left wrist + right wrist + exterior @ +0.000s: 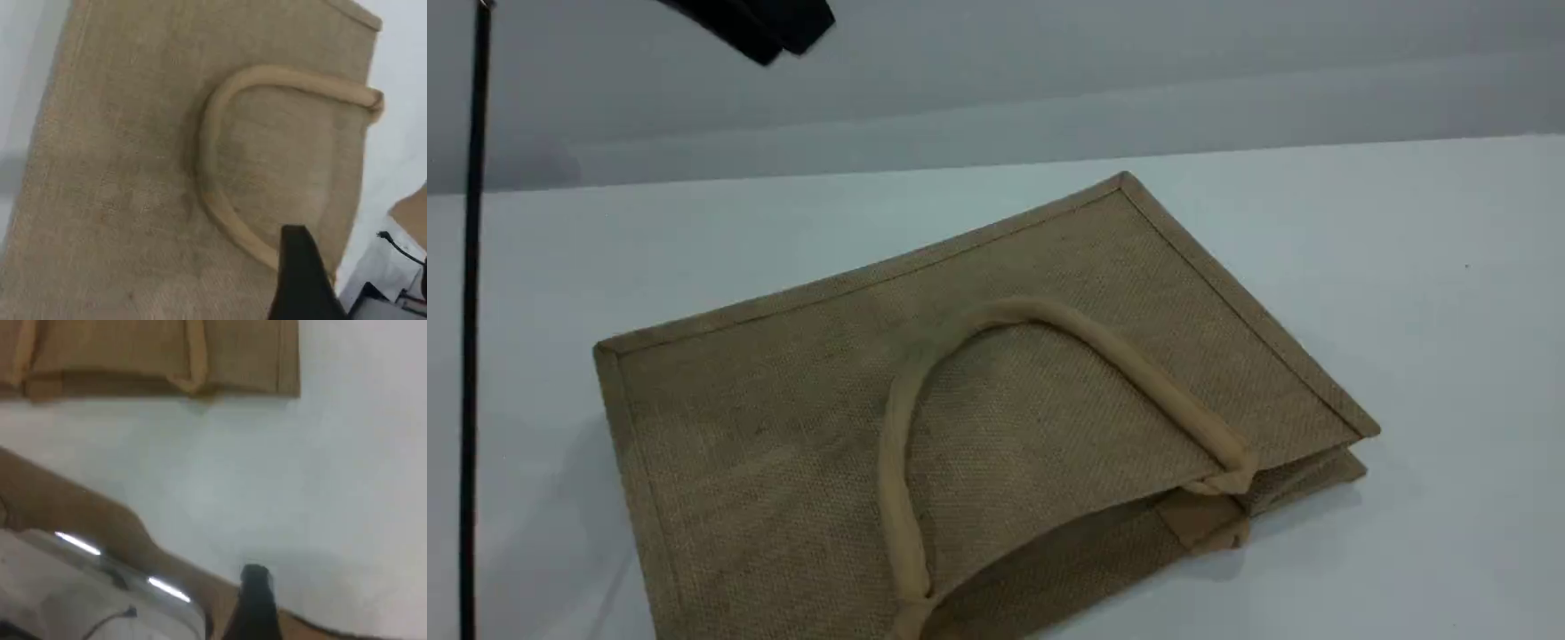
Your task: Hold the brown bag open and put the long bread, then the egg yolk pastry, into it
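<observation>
The brown bag [783,444] lies flat on the white table, its mouth facing the near right and gaping only a little. One beige handle [1049,316] rests looped on its upper face. The left wrist view looks down on the bag [120,167] and that handle [220,113], with my left gripper's dark fingertip [300,267] hanging above the handle's loop, apart from it. A dark part of the left arm [756,27] shows at the scene's top. My right gripper's fingertip [255,587] hovers over bare table, holding nothing, and the bag [133,353] lies far off. The long bread and the egg yolk pastry are out of view.
A thin black cable hangs at the far left of the scene. The right wrist view shows the table's brown edge [80,513] and white equipment [67,587] beyond it. Similar equipment [387,273] sits past the table edge in the left wrist view.
</observation>
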Tool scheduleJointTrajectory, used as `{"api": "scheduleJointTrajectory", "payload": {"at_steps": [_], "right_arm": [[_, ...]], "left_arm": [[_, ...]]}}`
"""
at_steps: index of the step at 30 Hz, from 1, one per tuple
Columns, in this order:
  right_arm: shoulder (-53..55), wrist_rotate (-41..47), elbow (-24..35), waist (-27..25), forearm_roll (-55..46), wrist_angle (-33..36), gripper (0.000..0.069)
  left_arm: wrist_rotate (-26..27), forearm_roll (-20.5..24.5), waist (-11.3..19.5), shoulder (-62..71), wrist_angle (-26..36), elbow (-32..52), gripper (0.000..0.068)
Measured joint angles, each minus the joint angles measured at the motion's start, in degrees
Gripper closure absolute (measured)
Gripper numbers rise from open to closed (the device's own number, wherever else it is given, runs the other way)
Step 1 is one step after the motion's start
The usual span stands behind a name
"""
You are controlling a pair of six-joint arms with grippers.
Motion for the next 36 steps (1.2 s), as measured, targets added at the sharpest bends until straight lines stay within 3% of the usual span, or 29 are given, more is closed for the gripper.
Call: {"api": "scheduleJointTrajectory", "payload": {"at_steps": [5, 10, 14, 19, 36], "right_arm": [[-10.2, -0.6, 9.9, 0.0, 0.0, -0.3, 0.0164], [-22.7, -0.6, 15.5, 0.0, 0.0, -6.4, 0.0164], [-31.7, -0.6, 15.9, 0.0, 0.0, -8.7, 0.0164], [-39.1, -1.5, 16.6, 0.0, 0.0, -8.7, 0.0164], [-39.8, -1.5, 16.6, 0.0, 0.0, -8.9, 0.0166]], "left_arm": [[-2.7, 3.1, 0.0, -4.5, 1.6, 0.0, 0.03], [-9.6, 4.3, 0.0, -9.8, 1.4, 0.0, 0.03], [-14.3, 4.3, 0.0, -13.8, 1.4, 0.1, 0.0298], [-16.2, 4.1, 0.0, -19.2, 1.2, 3.1, 0.0298], [-15.8, 4.4, 0.0, -50.1, -1.0, 31.7, 0.0298]]}}
